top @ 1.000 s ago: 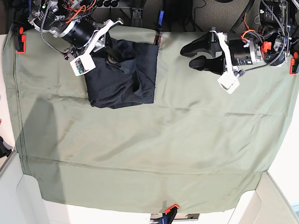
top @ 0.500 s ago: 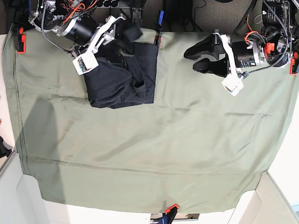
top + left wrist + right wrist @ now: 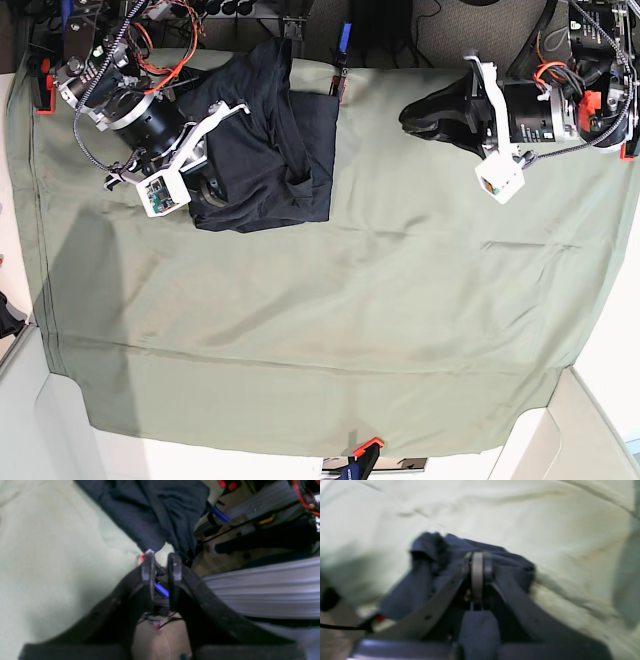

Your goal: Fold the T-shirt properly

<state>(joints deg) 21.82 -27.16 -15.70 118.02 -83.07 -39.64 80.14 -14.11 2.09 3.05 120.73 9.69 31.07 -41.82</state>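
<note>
Right arm's fingers [image 3: 478, 565] pressed together, holding nothing, above the T-shirt [image 3: 270, 150]; dark fabric seen on both sides of the tips and below them in the right wrist view. In the base view the shirt lies folded near the desk's back edge on the olive-green cloth [image 3: 330, 320], one flap pulled up toward the right arm. Left arm's fingers [image 3: 161, 562] slightly spread with a narrow gap, holding nothing; shirt edge just beyond the tips [image 3: 150, 565], not touching. Left arm well apart from the shirt in the base view.
</note>
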